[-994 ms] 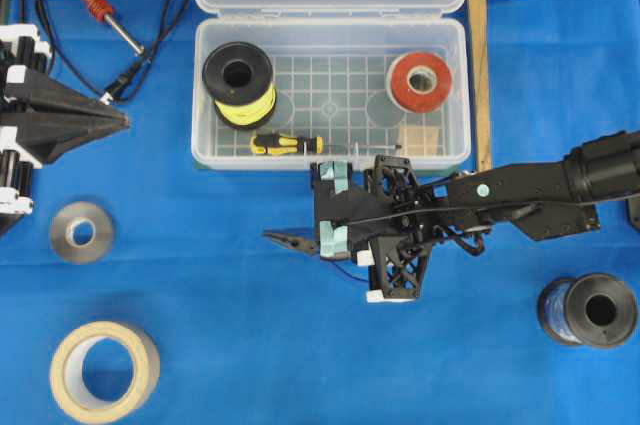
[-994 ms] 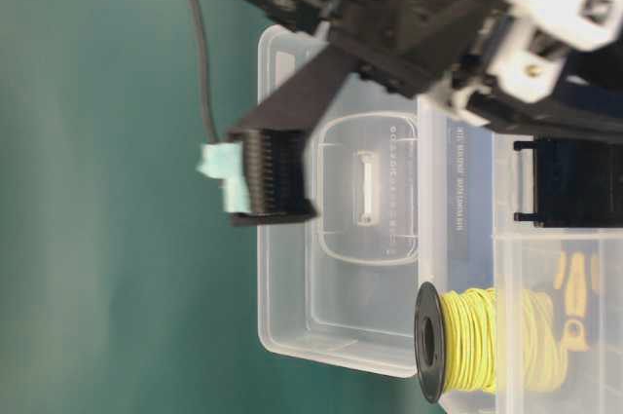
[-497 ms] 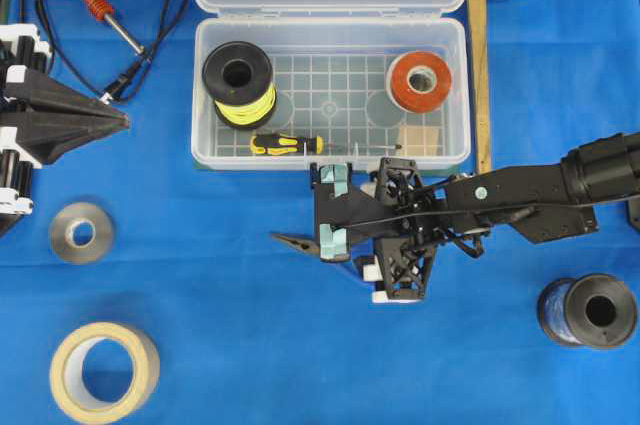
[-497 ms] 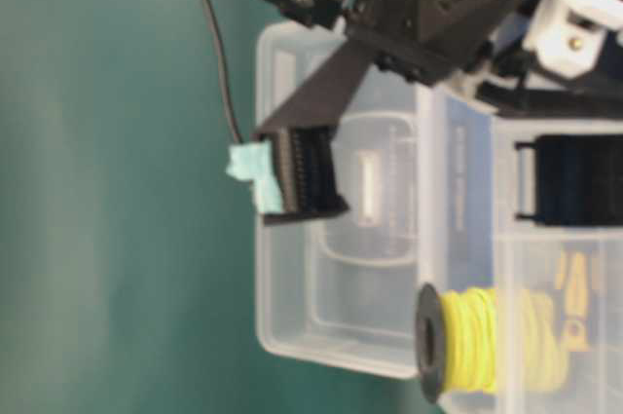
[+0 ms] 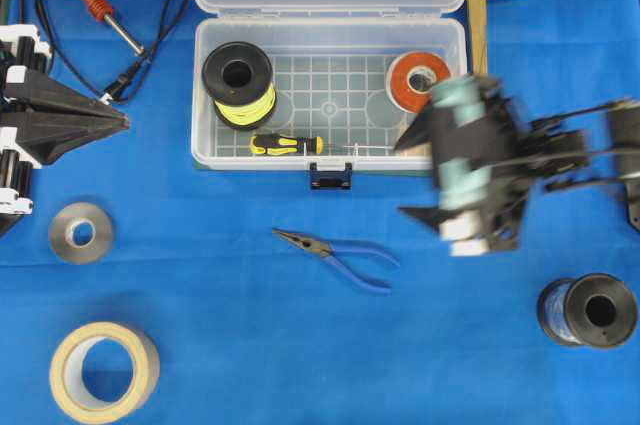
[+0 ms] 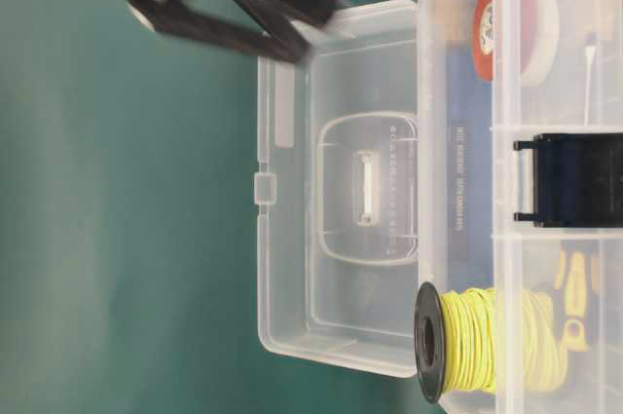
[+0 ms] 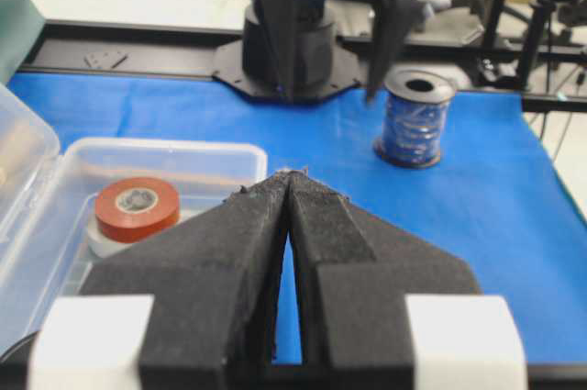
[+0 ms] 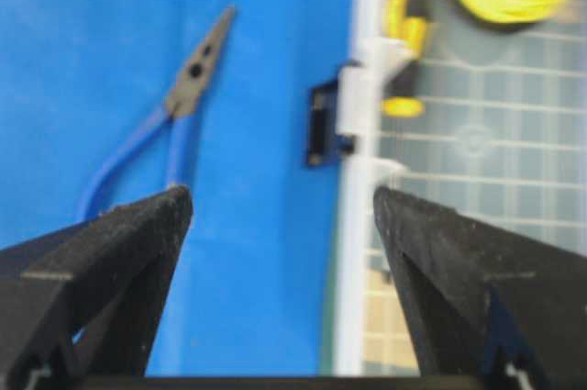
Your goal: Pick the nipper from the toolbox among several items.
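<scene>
The nipper (image 5: 335, 250), with blue handles and dark pointed jaws, lies free on the blue cloth in front of the clear toolbox (image 5: 205, 95); it also shows in the right wrist view (image 8: 170, 128). My right gripper (image 5: 402, 180) is open, empty and blurred, to the right of the nipper near the box's front right corner. In its wrist view (image 8: 282, 202) the jaws stand wide apart over the box's front wall (image 8: 353, 252). In the box are the yellow wire spool (image 5: 238, 80), the screwdriver (image 5: 285, 143) and the red tape roll (image 5: 418, 80). My left gripper (image 5: 125, 123) is shut and empty at far left.
A soldering iron (image 5: 95, 5) with cable lies at back left. A grey tape roll (image 5: 80, 232) and a masking tape roll (image 5: 103, 370) lie at front left. A blue wire spool (image 5: 590, 310) stands at front right, and a wooden mallet (image 5: 482, 55) lies right of the box.
My right gripper has let go of the nipper, which now lies on the cloth, and has swung away to the right. The left arm has not moved.
</scene>
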